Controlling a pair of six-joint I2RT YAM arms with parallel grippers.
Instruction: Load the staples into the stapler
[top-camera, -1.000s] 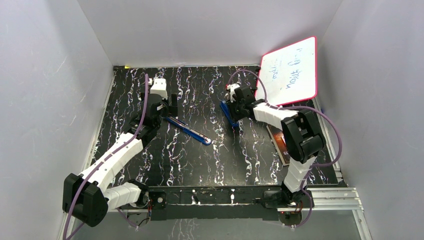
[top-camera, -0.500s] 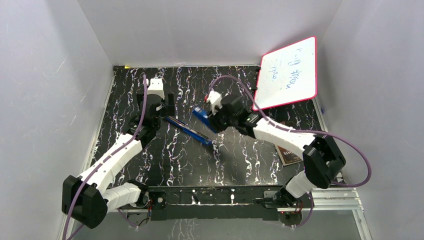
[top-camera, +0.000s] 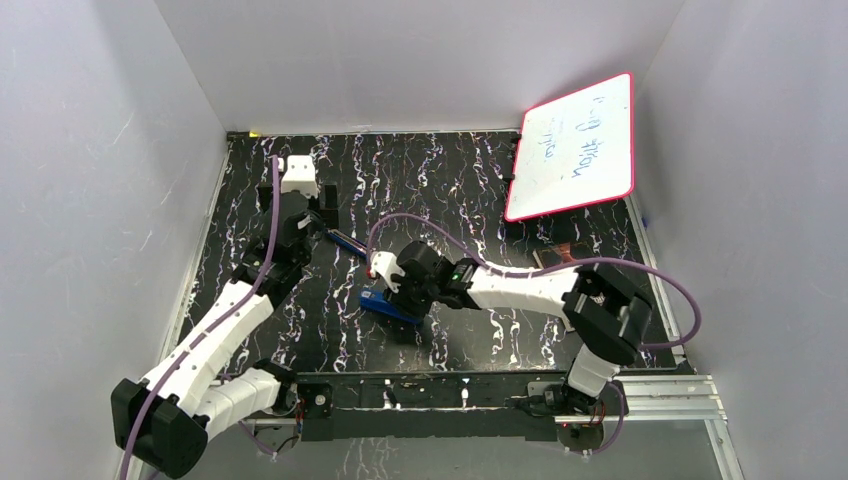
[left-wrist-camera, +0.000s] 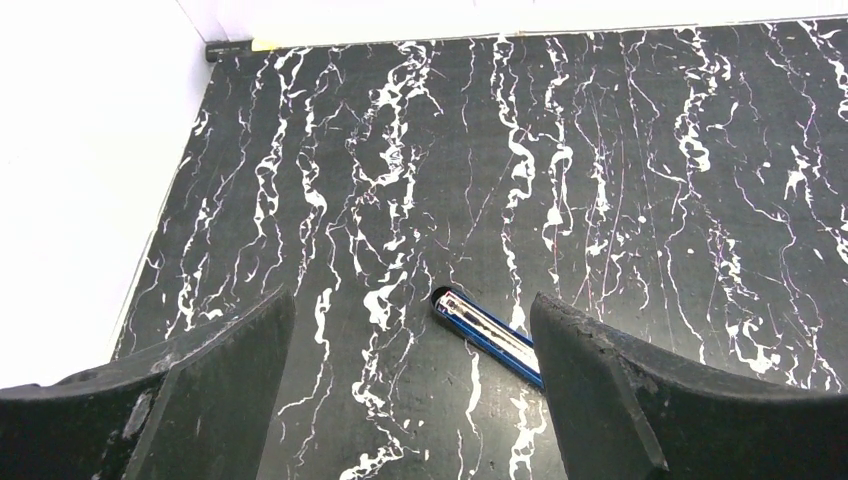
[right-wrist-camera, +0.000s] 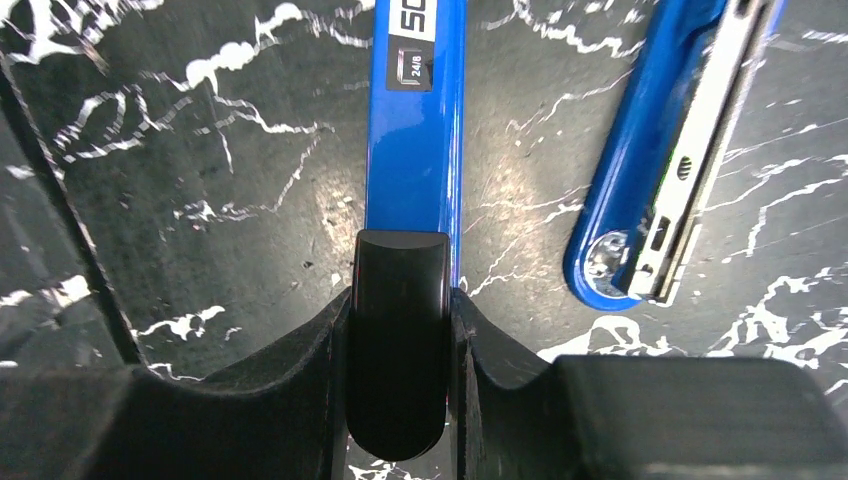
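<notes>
My right gripper (right-wrist-camera: 400, 300) is shut on the black end cap of a blue stapler part (right-wrist-camera: 415, 130), which points away from me just above the table. In the top view this gripper (top-camera: 397, 288) is at centre front with the blue part (top-camera: 385, 305) under it. A second long blue stapler piece (right-wrist-camera: 670, 150), with a silvery rail along its open top, lies on the table behind and to the left of it. Its far end (left-wrist-camera: 490, 330) shows between the fingers of my open left gripper (left-wrist-camera: 410, 330), which hovers above it (top-camera: 322, 215). Loose staples are out of view.
A red-framed whiteboard (top-camera: 575, 150) leans against the right wall at the back. A small reddish-brown item (top-camera: 555, 258) lies on the black marbled table (top-camera: 450, 180) below it. White walls close in the left, back and right. An aluminium rail (top-camera: 660, 395) runs along the near edge.
My right arm has swung from the back right to the centre front with the blue stapler part in its grip. The left gripper has drifted slightly back and left.
</notes>
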